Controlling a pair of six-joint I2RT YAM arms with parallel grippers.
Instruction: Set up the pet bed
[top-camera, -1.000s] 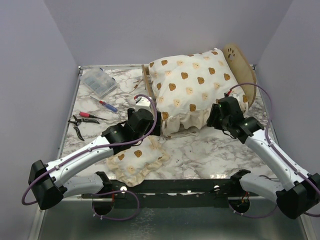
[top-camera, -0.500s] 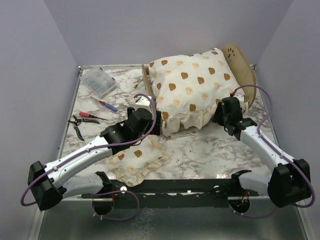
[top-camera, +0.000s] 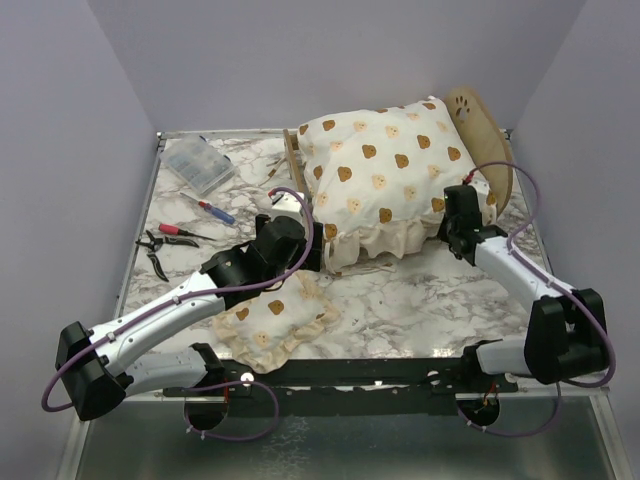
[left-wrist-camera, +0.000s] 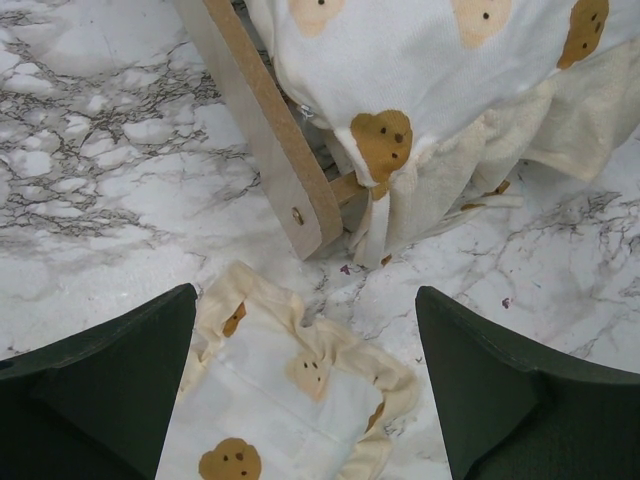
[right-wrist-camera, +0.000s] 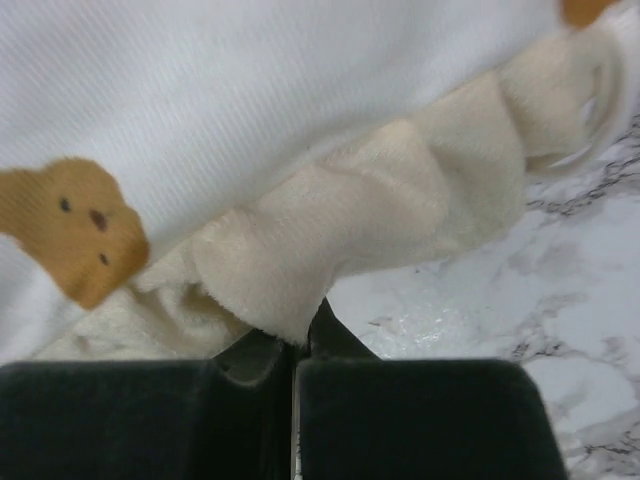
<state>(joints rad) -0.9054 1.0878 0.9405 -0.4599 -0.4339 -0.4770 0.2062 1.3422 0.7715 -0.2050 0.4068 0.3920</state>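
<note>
Pillow: the small bear-print pillow (top-camera: 275, 320) lay flat by the desk's (top-camera: 420, 300) near edge, left of centre.
Left hand: the left hand (left-wrist-camera: 305, 310) hung released, fingers wide apart, above the pillow's far edge and just short of the footboard (left-wrist-camera: 265, 130); it held nothing.
Right hand: the right hand (right-wrist-camera: 293, 350) was clenched on the ruffled edge of the cushion (top-camera: 385, 175), on the side facing the desk's near edge.
Cushion: large, cream, bear-printed; it lay heaped on the frame and hid most of it.
Pet bed: the pet bed (top-camera: 478, 125) sat toward the desk's far right corner, its paw-cutout headboard nearest that corner and its footboard toward the desk's middle.
Tools: pliers (top-camera: 155, 245) and a screwdriver (top-camera: 213, 210) lay by the left edge.
Box: a clear parts box (top-camera: 198, 165) sat near the far left corner.
</note>
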